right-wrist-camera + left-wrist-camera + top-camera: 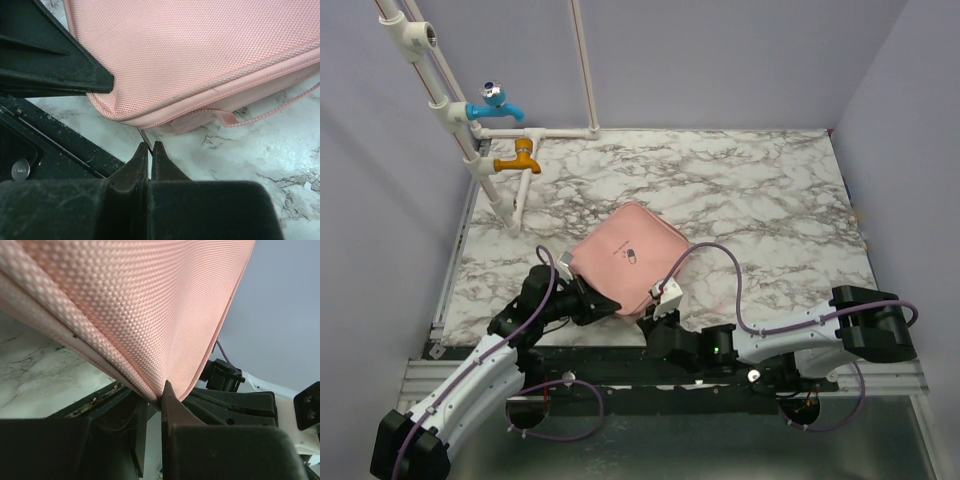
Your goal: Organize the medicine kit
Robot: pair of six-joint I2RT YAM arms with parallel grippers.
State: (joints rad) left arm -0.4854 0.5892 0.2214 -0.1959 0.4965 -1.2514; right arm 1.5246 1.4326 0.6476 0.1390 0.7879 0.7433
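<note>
The pink medicine kit lies closed, lid logo up, on the marble table near its front edge. My left gripper is at the kit's near left side. In the left wrist view the kit's lower rim is pinched between the fingertips of that gripper. My right gripper sits at the kit's near corner. In the right wrist view that gripper is shut on a thin pink zipper pull coming off the kit's corner. The inside of the kit is hidden.
White pipes with a blue tap and an orange tap stand at the back left. A pink carry loop trails from the kit onto the marble. The left gripper's finger is close beside the right one.
</note>
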